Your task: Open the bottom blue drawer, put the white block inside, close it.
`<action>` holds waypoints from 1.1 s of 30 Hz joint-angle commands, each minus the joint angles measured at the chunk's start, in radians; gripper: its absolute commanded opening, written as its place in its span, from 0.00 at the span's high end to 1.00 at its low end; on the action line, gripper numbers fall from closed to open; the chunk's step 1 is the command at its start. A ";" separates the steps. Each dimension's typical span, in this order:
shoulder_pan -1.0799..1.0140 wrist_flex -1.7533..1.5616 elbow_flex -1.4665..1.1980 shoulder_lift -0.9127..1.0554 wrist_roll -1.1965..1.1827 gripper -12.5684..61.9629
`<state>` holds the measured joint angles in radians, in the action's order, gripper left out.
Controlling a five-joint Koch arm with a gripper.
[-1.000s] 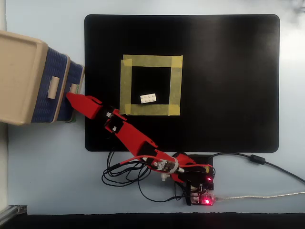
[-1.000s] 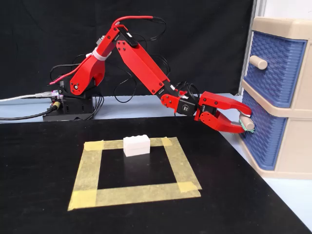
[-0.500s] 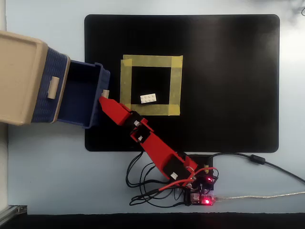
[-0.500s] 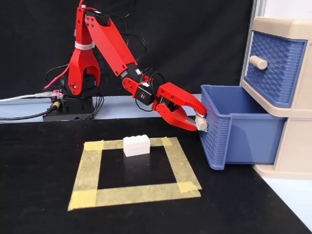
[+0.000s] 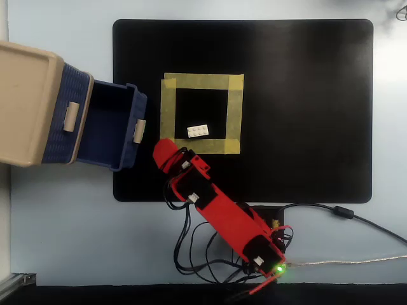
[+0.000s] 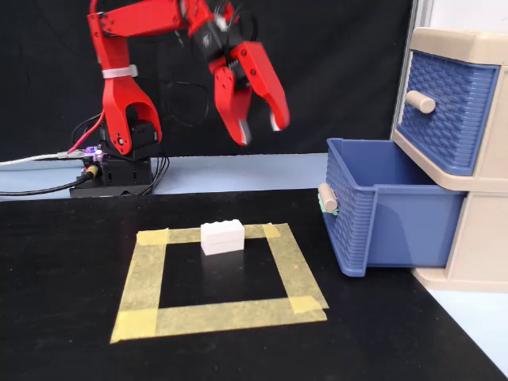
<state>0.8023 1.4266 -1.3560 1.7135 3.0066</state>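
The bottom blue drawer (image 5: 108, 127) (image 6: 381, 210) is pulled out of the beige cabinet (image 5: 25, 105) (image 6: 476, 238) and looks empty. Its beige handle (image 5: 139, 131) (image 6: 327, 198) faces the mat. The white block (image 5: 198, 131) (image 6: 221, 236) lies on the black mat inside a square of yellow tape (image 5: 201, 114) (image 6: 218, 278). My red gripper (image 5: 164, 152) (image 6: 260, 127) hangs in the air with its jaws apart and empty, between the drawer front and the block, above the mat.
The upper blue drawer (image 5: 68, 114) (image 6: 444, 107) is closed. The black mat (image 5: 299, 108) (image 6: 71, 317) covers the table's middle. The arm's base (image 5: 261, 251) (image 6: 119, 159) and cables (image 5: 356, 219) sit at the mat's edge.
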 commanded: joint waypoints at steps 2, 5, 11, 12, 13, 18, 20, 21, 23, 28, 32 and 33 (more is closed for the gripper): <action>-0.115 0.276 0.213 -0.133 0.107 0.37; -0.238 0.356 0.367 -0.244 0.118 0.37; -0.284 0.347 0.472 -0.390 0.158 0.37; -0.282 0.334 0.472 -0.416 0.172 0.37; -0.281 0.314 0.466 -0.449 0.187 0.37; -0.261 0.222 0.443 -0.532 0.275 0.37; -0.227 0.201 0.426 -0.566 0.298 0.37; -0.210 0.190 0.419 -0.575 0.302 0.37; -0.202 0.187 0.396 -0.575 0.307 0.37; -0.209 0.189 0.316 -0.541 0.307 0.37; -0.215 0.183 0.270 -0.532 0.307 0.37; -0.215 0.181 0.268 -0.532 0.305 0.37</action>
<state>0.5798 1.5984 -1.1014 1.1259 3.2781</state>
